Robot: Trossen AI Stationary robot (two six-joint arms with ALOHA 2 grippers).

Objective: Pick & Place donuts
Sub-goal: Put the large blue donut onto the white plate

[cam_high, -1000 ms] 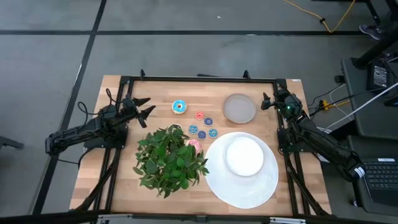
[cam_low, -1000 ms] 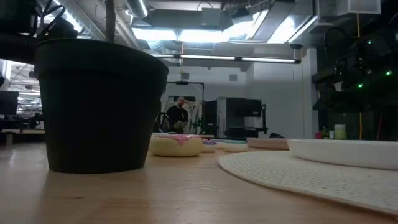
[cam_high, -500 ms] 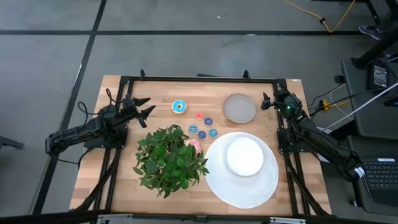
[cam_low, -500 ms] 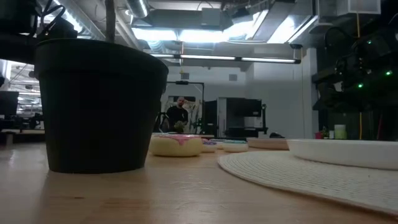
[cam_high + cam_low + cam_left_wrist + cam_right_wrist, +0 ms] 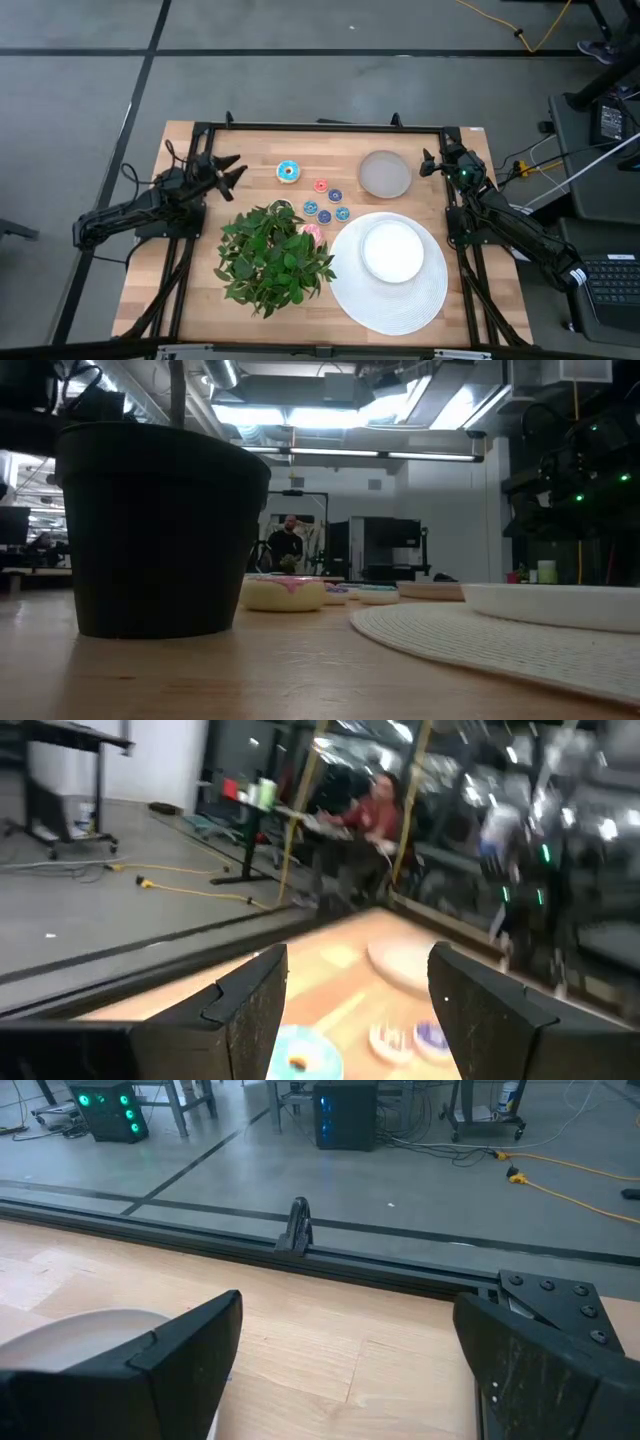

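A light blue donut (image 5: 288,172) lies on the far part of the wooden table. My left gripper (image 5: 233,170) hangs open just to its left, pointing level at it. That gripper's wrist view shows the blue donut (image 5: 300,1060) low between its fingers (image 5: 250,1010). A pink donut (image 5: 312,232) rests by the plant's edge and shows again in the low view (image 5: 284,593). Several tiny blue and red rings (image 5: 325,203) lie between the two donuts. My right gripper (image 5: 430,163) waits open at the far right, beside the grey dish (image 5: 385,174).
A leafy plant (image 5: 273,255) in a black pot (image 5: 160,530) stands at the near centre-left. A white plate (image 5: 392,250) sits on a round white mat (image 5: 388,300) at the near right. A black frame rail (image 5: 300,1245) runs along the table's far edge.
My left gripper has rolled a little about the line it points along. It has stayed in place and open. The donuts have not moved.
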